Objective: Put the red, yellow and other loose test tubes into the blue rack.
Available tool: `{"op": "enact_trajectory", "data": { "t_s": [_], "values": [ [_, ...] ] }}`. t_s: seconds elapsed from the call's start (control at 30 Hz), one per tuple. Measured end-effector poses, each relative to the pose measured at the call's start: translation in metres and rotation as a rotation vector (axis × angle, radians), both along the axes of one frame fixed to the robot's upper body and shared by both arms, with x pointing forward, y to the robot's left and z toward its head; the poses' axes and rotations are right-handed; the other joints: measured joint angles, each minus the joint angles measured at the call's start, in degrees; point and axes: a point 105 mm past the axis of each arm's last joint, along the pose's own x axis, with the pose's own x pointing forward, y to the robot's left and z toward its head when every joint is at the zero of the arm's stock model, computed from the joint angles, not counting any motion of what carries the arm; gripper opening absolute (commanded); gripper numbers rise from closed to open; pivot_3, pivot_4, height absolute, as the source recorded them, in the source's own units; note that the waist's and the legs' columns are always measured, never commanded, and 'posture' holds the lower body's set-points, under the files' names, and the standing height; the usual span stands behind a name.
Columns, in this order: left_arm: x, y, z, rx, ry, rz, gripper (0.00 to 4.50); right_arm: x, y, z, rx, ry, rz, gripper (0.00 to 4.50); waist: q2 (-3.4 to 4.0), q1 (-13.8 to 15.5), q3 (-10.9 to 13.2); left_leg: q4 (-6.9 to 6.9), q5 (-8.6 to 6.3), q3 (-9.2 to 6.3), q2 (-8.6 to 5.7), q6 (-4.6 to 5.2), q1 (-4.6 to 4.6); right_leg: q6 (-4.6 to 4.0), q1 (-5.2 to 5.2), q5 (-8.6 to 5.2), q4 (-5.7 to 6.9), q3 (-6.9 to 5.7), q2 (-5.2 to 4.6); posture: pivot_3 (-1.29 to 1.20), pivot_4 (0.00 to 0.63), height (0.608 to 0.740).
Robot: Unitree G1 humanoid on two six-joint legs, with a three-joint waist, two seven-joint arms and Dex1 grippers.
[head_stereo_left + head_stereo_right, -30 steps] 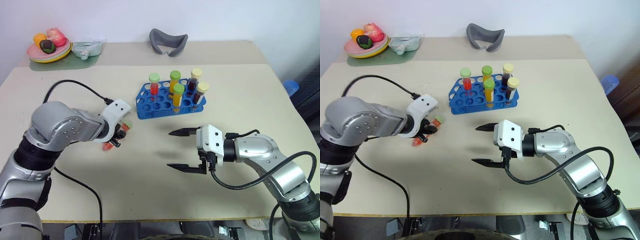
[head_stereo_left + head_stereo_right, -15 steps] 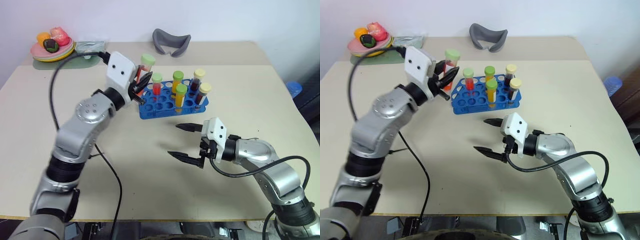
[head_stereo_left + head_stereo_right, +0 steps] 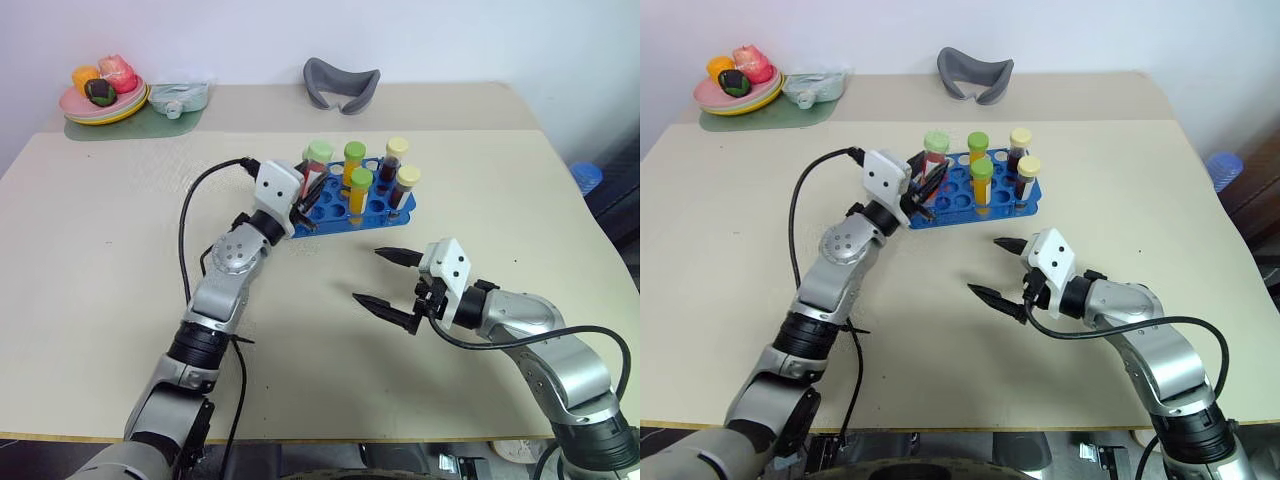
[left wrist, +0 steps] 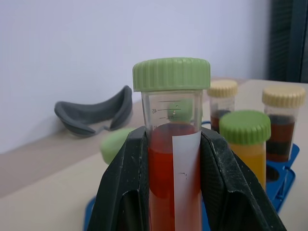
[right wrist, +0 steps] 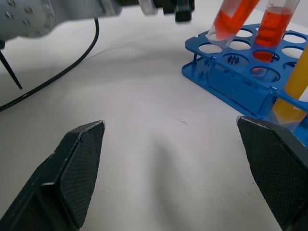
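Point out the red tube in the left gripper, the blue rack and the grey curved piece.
red tube (image 4: pixel 174 163): left wrist view, liquid-filled body.
blue rack (image 3: pixel 950 213): right eye view, front edge.
grey curved piece (image 3: pixel 341 83): left eye view, middle.

The left arm stretches forward over the desk (image 3: pixel 120 250), its claw (image 3: pixel 308 196) clamped tight on the red test tube (image 4: pixel 174 168) — the tube held leaning at the blue rack's (image 3: pixel 345 212) near-left corner. The right arm lies low and bent, its claw (image 3: pixel 393 282) spread wide and empty, pointing left.
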Motion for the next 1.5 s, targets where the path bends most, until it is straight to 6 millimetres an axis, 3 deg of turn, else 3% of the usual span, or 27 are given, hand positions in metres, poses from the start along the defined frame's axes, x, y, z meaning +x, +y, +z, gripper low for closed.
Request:
{"op": "enact_trajectory", "data": {
  "t_s": [0.4, 1.17, 1.47, 1.5],
  "values": [
    [0.000, -0.014, -0.010, -0.081, -0.015, -0.060, 0.80, 0.001, -0.001, 0.000, -0.008, -0.004, -0.007, 4.50, 0.00, 0.03, 0.00, 0.00, 0.00, 0.00, 0.00, -0.01, 0.01, 0.00, 0.02, 0.00, 0.00, 0.00, 0.00, 0.00, 0.150, 0.740],
    [0.010, -0.010, -0.025, -0.127, -0.010, -0.055, 0.80, 0.001, -0.002, -0.002, -0.015, -0.004, -0.024, 4.50, -0.01, 0.03, -0.01, 0.00, 0.01, -0.01, 0.00, -0.01, 0.05, 0.00, 0.06, 0.00, -0.01, 0.00, 0.00, 0.00, 0.150, 0.740],
    [0.009, -0.010, -0.026, -0.124, -0.013, -0.066, 0.80, 0.004, -0.005, 0.001, 0.064, 0.002, -0.080, 4.50, -0.01, 0.03, -0.01, 0.00, 0.01, -0.01, 0.00, -0.02, 0.05, 0.00, 0.06, 0.00, 0.00, -0.01, 0.01, 0.00, 0.150, 0.740],
    [0.009, -0.010, -0.027, -0.124, -0.012, -0.067, 1.30, 0.004, -0.006, -0.001, 0.063, 0.009, -0.083, 4.50, -0.01, 0.03, -0.01, 0.00, 0.01, -0.01, 0.00, -0.01, 0.05, 0.00, 0.07, 0.00, 0.00, -0.01, 0.01, 0.00, 0.150, 0.740]
  ]
}}
